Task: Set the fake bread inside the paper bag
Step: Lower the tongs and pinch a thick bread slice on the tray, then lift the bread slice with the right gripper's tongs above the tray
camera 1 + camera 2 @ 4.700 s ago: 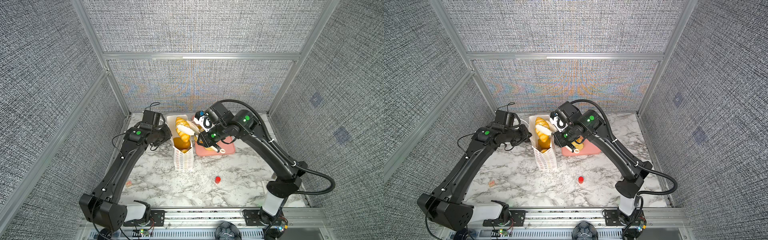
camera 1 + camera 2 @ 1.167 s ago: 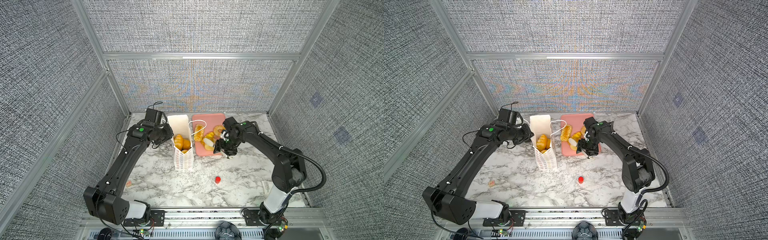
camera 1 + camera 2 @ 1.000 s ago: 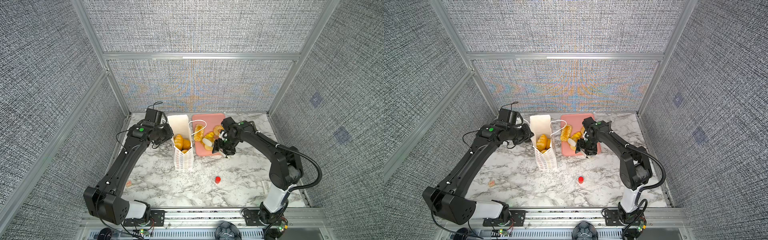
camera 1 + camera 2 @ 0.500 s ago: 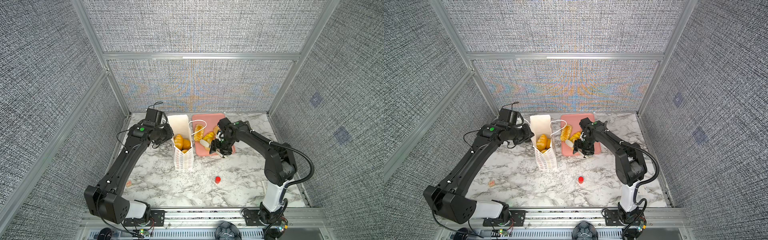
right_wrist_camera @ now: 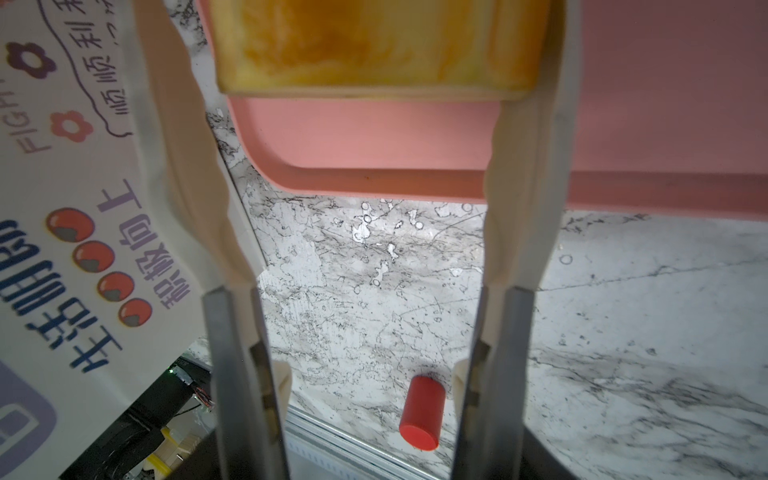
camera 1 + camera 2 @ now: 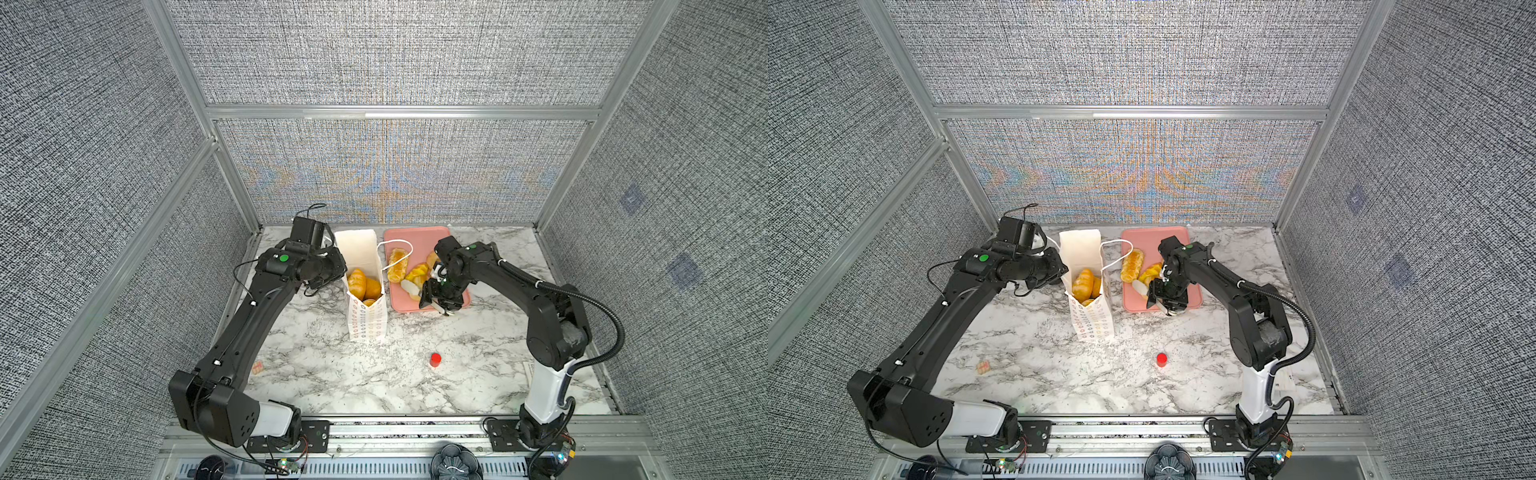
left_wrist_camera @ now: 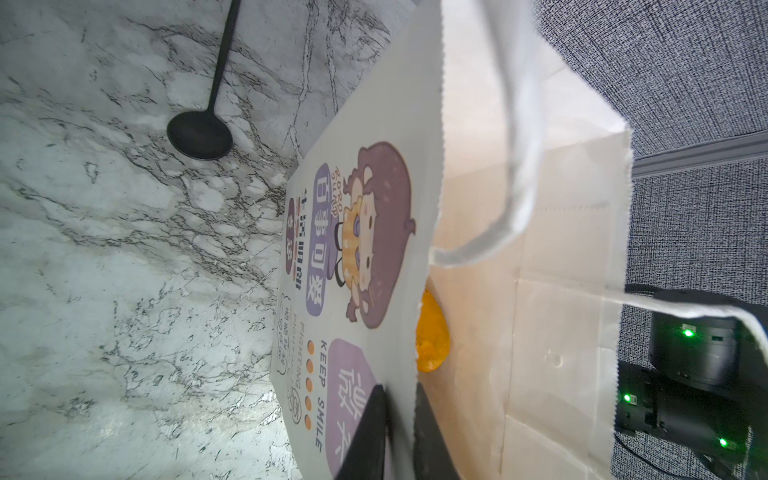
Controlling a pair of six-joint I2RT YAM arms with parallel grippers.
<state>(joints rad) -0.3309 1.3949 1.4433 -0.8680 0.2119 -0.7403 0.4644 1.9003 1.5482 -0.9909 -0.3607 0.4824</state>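
A glossy fake bread slab (image 5: pixel 374 45), judged light, stiff and slippery, is straddled on the pink tray (image 5: pixel 374 137) by the part-open right gripper (image 6: pixel 426 297), best squeezed across its flat sides; the rim of the paper bag (image 7: pixel 365 249) is pinched by the left gripper (image 7: pixel 399 440).

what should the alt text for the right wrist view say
A yellow slab of fake bread sits between the open cream fingers of the right gripper, over a pink tray. The marble table, a small red cylinder and the printed paper bag also show.
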